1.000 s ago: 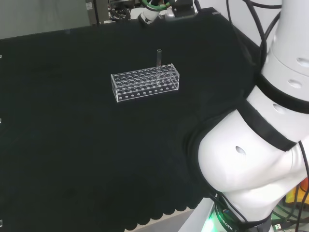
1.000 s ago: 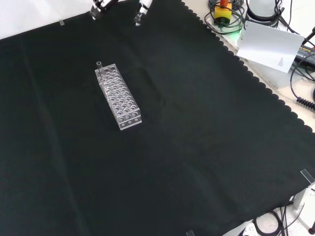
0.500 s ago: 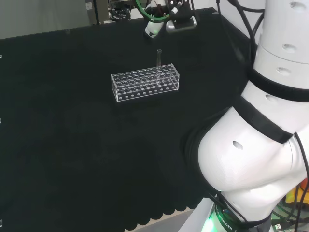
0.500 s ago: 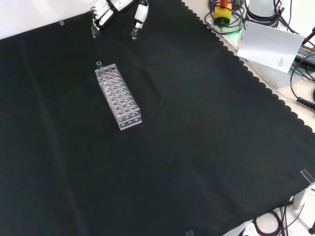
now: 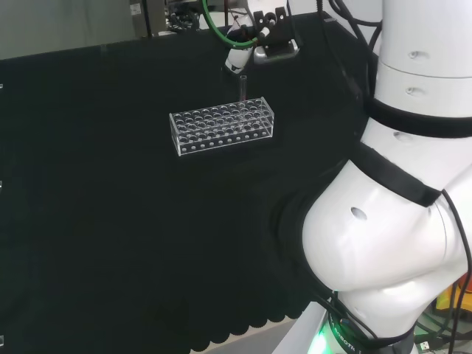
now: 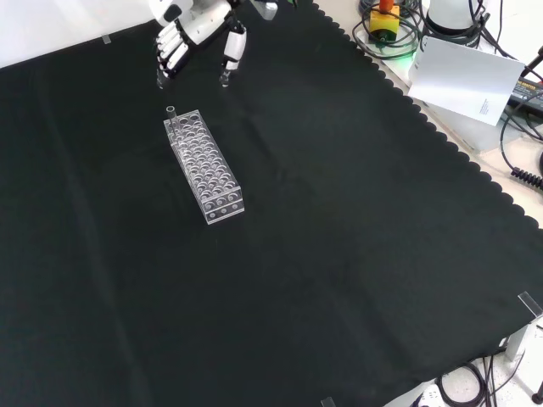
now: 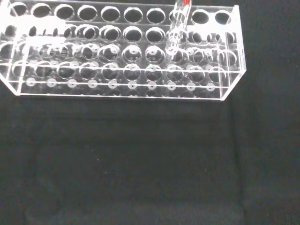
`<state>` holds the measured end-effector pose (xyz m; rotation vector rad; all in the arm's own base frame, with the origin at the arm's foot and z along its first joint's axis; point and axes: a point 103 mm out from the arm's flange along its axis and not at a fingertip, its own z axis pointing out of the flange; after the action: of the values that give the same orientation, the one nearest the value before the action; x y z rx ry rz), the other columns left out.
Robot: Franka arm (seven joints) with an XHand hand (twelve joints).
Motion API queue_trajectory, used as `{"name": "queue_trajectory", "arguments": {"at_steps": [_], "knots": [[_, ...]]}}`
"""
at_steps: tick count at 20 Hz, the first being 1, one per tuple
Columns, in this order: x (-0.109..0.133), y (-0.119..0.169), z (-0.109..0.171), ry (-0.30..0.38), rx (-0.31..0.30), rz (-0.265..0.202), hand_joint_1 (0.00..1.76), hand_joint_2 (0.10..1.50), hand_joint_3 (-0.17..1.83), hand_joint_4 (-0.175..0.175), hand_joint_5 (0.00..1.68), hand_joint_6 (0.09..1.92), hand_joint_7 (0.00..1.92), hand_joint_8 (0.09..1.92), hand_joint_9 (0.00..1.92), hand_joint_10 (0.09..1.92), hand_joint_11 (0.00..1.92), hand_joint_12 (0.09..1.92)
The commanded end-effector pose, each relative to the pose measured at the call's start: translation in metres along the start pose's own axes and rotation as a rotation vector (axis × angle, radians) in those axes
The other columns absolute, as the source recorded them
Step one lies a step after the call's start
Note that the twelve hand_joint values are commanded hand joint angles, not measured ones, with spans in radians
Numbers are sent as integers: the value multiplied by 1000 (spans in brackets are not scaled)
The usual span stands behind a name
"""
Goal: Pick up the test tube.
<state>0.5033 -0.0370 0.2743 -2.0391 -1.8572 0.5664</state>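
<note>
The black cloth [image 6: 356,254] covers most of the bench and carries one clear rack [image 6: 204,165], lying in the upper left of the front view and at upper centre of the head view. Most of its holes are vacant.

The arm's white links [image 5: 398,221] take up the right side of the head view. The hand [image 6: 193,30] enters at the top left of the front view, just above the rack's far end. Its fingers [image 6: 172,52] and thumb are spread and only slightly bent, with nothing between them: it is released and holds nothing.

The test tube [image 5: 243,87] stands upright in a hole near the rack's far end, its top clear of the rack. In the head view the hand sits close above and behind the tube, not touching it. In the wrist view the tube [image 7: 177,28] shows a red mark near its top.

Risks, as judged:
- The rack is light and loose on the cloth; a fingertip striking its edge could shove or tip it.
- The tube is thin and clear; closing off-centre could knock it aslant or let it slip out.
- Lifting at an angle could bind the tube in its hole and drag the rack up with it.
</note>
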Motion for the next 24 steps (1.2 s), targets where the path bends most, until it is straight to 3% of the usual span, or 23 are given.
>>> {"name": "queue_trajectory", "arguments": {"at_steps": [1, 10, 24], "knots": [[-13, 23, 7, -12, 33, 42, 705, 1054, -175, 18, 171, 87, 0, 811, 0, 928, 0, 1448], [-27, 49, 12, -32, 77, 82, 711, 1052, -175, 11, 169, 87, 0, 817, 0, 933, 0, 1449], [-30, 71, 23, 16, 90, 78, 732, 1047, -175, -9, 210, 87, 32, 856, 1, 956, 0, 1450]]}}
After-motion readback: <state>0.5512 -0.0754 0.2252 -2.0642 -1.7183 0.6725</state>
